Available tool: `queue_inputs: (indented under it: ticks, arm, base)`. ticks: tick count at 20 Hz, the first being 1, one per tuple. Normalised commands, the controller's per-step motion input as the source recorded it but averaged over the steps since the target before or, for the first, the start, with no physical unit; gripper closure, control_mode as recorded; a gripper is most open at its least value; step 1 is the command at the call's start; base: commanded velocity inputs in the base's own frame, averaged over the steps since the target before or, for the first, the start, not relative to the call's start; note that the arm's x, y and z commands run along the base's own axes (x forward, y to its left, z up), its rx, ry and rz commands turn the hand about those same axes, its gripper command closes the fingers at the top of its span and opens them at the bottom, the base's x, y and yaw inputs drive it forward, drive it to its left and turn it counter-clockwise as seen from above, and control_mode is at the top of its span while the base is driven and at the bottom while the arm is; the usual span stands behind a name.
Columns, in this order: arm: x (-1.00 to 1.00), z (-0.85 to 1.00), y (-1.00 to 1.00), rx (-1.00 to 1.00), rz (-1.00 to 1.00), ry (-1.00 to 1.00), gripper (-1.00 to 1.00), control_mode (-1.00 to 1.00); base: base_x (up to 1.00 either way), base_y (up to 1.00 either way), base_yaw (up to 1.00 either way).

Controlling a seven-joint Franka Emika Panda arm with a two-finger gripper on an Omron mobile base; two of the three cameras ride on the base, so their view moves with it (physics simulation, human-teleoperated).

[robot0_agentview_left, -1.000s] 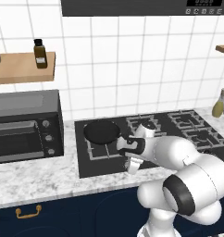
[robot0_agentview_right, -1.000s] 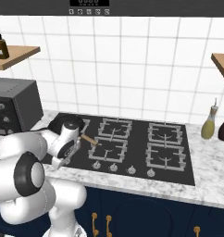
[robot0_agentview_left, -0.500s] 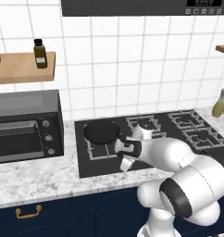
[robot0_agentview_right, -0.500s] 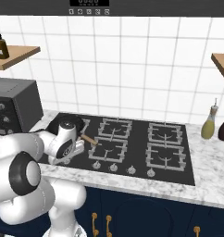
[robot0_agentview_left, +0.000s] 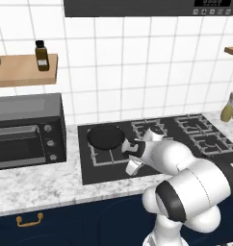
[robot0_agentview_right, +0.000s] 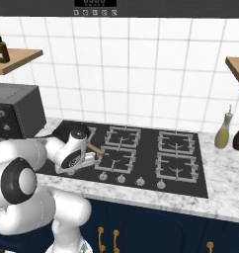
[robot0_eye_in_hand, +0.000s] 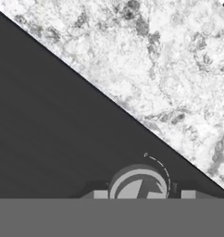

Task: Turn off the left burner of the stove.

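- Stove (robot0_agentview_left: 186, 129): black gas cooktop set into the marble counter (robot0_agentview_left: 36, 182), just right of the grey toaster oven (robot0_agentview_left: 22, 129). The right base view shows a row of silver knobs (robot0_agentview_right: 120, 179) along its front edge, and a dark pan (robot0_agentview_left: 105, 136) sits on the left grate.
- Gripper (robot0_agentview_left: 130, 166): angled down at the front left part of the cooktop, just before the pan. In the hand view a round silver knob (robot0_eye_in_hand: 139, 184) lies dead centre between the two finger tips (robot0_eye_in_hand: 100, 194), close against the hand. The fingers appear set either side of it; whether they are pressing on it cannot be told.
- Step in hand, as judged: the final approach to, or seating on, the leftmost knob. No turn can be confirmed.
- Next move, as judged: close firmly on the knob, then rotate the wrist to bring the pointer to the off mark, keeping the hand centred so the fingers do not slide off the small cap.
- No flame is discernible under the pan.
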Motion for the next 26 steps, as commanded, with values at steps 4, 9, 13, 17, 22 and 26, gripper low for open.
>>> queue_inputs:
  ticks: [4, 9, 13, 17, 22, 26]
  arm:
    - [0.00, 0.00, -0.02, 0.11, -0.64, 0.26, 1.00, -1.00]
    - [0.00, 0.00, 0.00, 0.09, -0.67, 0.26, 1.00, -1.00]
    - [0.00, 0.00, 0.00, 0.07, -0.69, 0.23, 1.00, -1.00]
    - [0.00, 0.00, 0.12, 0.06, -0.65, 0.19, 1.00, -1.00]
    - [0.00, 0.00, 0.51, 0.00, -0.65, 0.11, 1.00, -1.00]
    - [0.00, 0.09, 0.46, 0.02, -0.76, 0.01, 1.00, -1.00]
  base:
    - [0.00, 0.00, 0.00]
    - [0.00, 0.00, 0.00]
    - [0.00, 0.00, 0.00]
    - [0.00, 0.00, 0.00]
    - [0.00, 0.00, 0.00]
    - [0.00, 0.00, 0.00]
